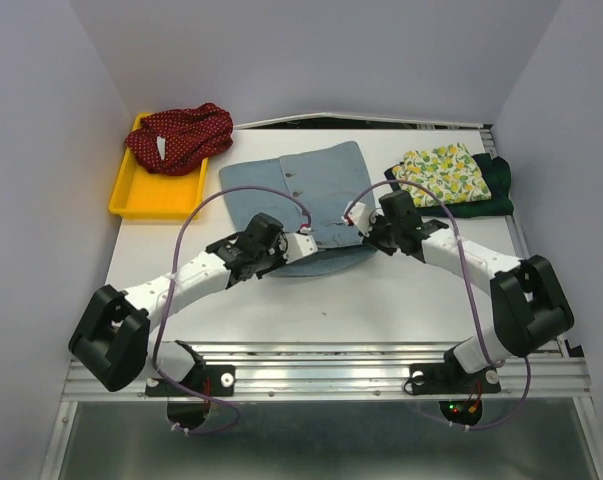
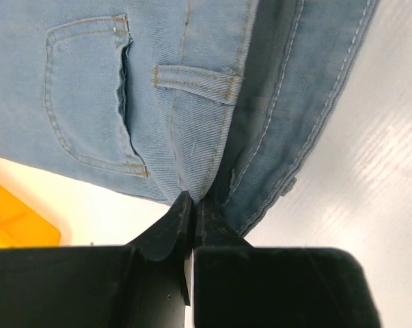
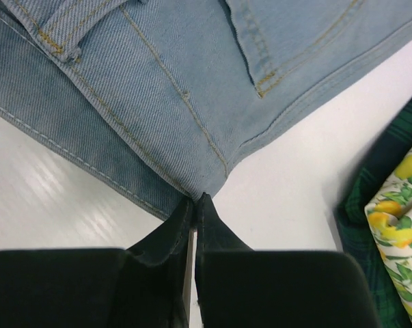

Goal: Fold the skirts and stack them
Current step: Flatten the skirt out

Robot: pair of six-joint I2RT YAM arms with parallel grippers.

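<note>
The light-blue denim skirt (image 1: 301,185) lies spread in the middle of the table. My left gripper (image 1: 281,248) is shut on its near left waist corner (image 2: 192,171), and my right gripper (image 1: 366,232) is shut on its near right corner (image 3: 192,164). Both hold the near edge lifted. The red white-dotted skirt (image 1: 179,135) lies bunched in the yellow tray (image 1: 141,195) at the back left. The lemon-print skirt (image 1: 444,172) lies folded on the dark green skirt (image 1: 496,185) at the back right. Both also show at the right edge of the right wrist view, the lemon-print skirt (image 3: 400,225) and the dark green skirt (image 3: 369,184).
Grey walls close in the table at the left, right and back. The arms' bases and a metal rail (image 1: 321,375) run along the near edge. Purple cables (image 1: 196,215) loop over both arms.
</note>
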